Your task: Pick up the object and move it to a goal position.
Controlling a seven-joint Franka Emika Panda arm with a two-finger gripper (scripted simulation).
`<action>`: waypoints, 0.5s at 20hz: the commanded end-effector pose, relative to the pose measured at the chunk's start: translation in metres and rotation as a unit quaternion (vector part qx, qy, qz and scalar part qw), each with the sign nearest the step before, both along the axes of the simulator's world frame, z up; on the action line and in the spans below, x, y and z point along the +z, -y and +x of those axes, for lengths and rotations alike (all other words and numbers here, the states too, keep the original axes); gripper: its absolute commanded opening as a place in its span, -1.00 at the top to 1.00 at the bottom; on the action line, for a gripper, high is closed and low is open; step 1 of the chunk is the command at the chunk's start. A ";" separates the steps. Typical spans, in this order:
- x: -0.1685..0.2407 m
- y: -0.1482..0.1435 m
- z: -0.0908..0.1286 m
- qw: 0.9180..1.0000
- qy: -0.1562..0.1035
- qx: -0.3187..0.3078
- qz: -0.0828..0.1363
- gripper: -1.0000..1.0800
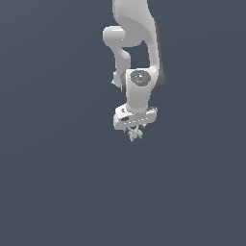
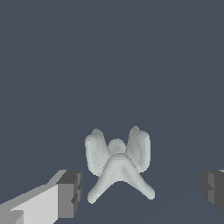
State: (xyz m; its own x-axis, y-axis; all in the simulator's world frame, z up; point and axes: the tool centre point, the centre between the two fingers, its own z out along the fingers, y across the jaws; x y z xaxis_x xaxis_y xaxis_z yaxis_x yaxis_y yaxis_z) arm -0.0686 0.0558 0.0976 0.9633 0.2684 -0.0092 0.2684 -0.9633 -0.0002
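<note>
Hand spread wide, fingers either side of object, not touching; pre-grasp step imo. Next: close on object w/o nudging it, then lift twd goal

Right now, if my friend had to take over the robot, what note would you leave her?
Gripper: open, with a finger on each side of the object and a gap showing on both sides in the wrist view.
Object: small, pale whitish-grey and lumpy with stubby prongs, sitting between the fingers, not gripped. In the exterior view it peeks out just under the gripper.
Done: the arm is lined up over the object.
Left: shut the fingers on it, lift it, and carry it to the goal. No goal marker shows in either view.
</note>
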 end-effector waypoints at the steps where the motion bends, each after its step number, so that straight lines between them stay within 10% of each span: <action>1: -0.004 -0.005 -0.005 1.000 0.003 0.012 0.001 -0.92; 10: -0.010 -0.008 -0.008 1.000 0.004 0.019 0.001 -0.92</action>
State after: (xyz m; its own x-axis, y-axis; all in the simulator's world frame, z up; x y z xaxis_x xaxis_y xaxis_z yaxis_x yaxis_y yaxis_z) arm -0.0766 0.0637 0.0895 0.9525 0.3046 -0.0010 0.3046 -0.9525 -0.0001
